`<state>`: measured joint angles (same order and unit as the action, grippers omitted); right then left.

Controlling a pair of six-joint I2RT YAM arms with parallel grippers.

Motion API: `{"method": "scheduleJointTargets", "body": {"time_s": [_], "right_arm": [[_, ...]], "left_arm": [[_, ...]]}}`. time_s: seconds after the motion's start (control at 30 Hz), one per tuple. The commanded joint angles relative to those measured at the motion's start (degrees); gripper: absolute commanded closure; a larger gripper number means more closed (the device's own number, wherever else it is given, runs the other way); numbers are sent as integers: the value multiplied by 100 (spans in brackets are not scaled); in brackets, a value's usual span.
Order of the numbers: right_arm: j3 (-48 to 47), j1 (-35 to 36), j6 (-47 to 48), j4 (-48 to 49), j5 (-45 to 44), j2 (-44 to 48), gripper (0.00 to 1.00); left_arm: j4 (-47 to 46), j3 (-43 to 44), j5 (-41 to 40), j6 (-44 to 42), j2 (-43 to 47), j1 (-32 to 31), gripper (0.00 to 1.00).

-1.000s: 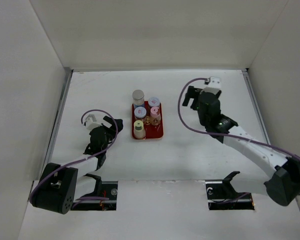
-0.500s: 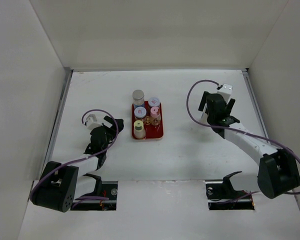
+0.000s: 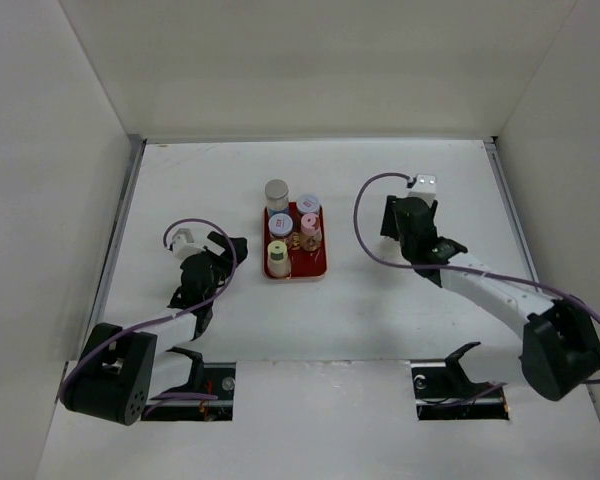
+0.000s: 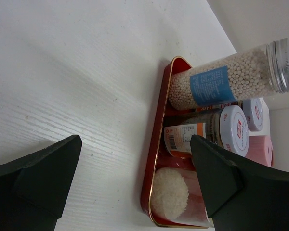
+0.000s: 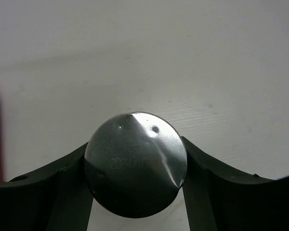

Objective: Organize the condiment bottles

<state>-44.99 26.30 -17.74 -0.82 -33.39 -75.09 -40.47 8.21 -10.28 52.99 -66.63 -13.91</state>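
Right claw (image 5: pixel 136 156) is clamped on a silver-capped jar (image 5: pixel 135 168). The cap faces my wrist cam end-on, so its long axis runs straight down the claw towards the counter (image 5: pixel 207 62). The body under the cap is hidden.

Tray (image 3: pixel 318 263) sits centre frame in the top view, left of the right claw and well apart. In the right wrist view only its red edge shows, at the far left. The move is a carry leftward.

Left claw (image 4: pixel 135 159) is apart, holds nothing and sits just beside the tray's left rim. It's the nearer arm, but the jar is in the right.

Tray holds five jars:
- tall jar (image 3: pixel 276 190), blue label, upper left
- two pale-capped
- one pink
- one cream, lower left

The lower-right corner looks free, and I judge that's the slot.
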Motion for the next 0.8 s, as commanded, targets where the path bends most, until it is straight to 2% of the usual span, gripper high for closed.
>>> {"method": "scheduleJointTargets", "body": {"time_s": [0.0, 0.13, 0.3, 0.6, 0.77], "right_arm": [[-185, 835, 192, 699, 95, 854, 49], [-492, 1599, -36, 425, 490, 891, 49], [-870, 2330, -98, 951, 789, 339, 49], [-1538, 2647, -2, 1295, 913, -980, 48], [-1644, 2796, 217, 1233, 431, -1490, 45]], "left_arm": [[-277, 14, -61, 9, 107, 25, 0], [-295, 58, 44, 18, -17, -2, 0], [-277, 49, -105, 1, 54, -19, 0], [-216, -21, -88, -26, 273, 60, 0], [-137, 5, -105, -43, 283, 77, 0]]}}
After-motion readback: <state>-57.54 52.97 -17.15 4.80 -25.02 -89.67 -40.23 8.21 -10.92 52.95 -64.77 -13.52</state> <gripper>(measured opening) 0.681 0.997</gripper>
